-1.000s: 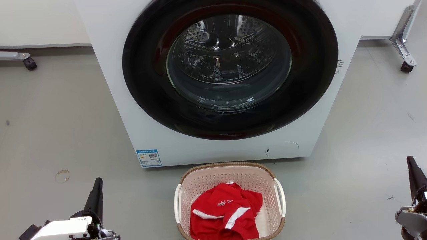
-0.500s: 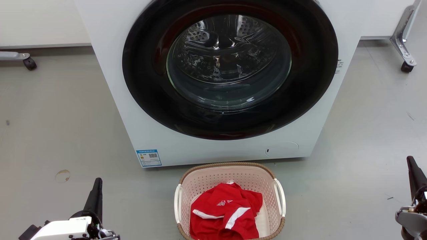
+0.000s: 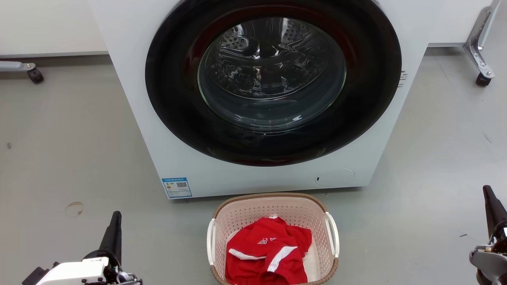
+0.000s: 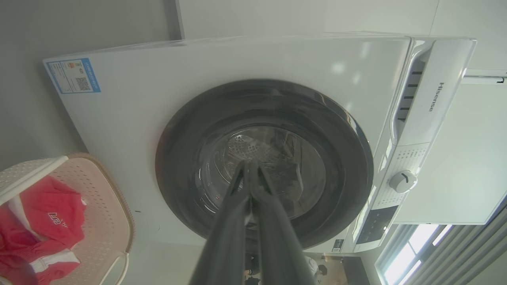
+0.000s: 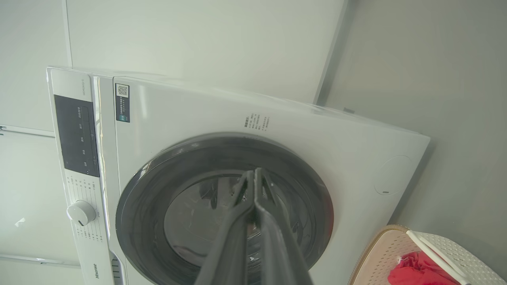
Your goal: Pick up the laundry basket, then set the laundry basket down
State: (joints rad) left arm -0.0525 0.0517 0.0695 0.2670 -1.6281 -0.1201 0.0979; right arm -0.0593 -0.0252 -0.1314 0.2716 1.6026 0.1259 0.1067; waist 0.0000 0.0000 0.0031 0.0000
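The laundry basket (image 3: 273,209) stands on the grey floor just in front of the washing machine, pale pink with a brown rim and two white side handles, holding a red garment (image 3: 267,253). It also appears at the lower left in the left wrist view as the basket (image 4: 103,206) and at the lower right in the right wrist view as the basket (image 5: 388,253). My left gripper (image 3: 116,215) is shut, well to the basket's left. My right gripper (image 3: 486,190) is shut, far to its right. Both hold nothing, with tips together in the wrist views (image 4: 249,163) (image 5: 253,171).
A white front-loading washing machine (image 3: 261,174) with its round dark door closed stands right behind the basket. Caster legs of frames stand at the far left (image 3: 35,75) and far right (image 3: 483,78). Open grey floor lies on both sides of the basket.
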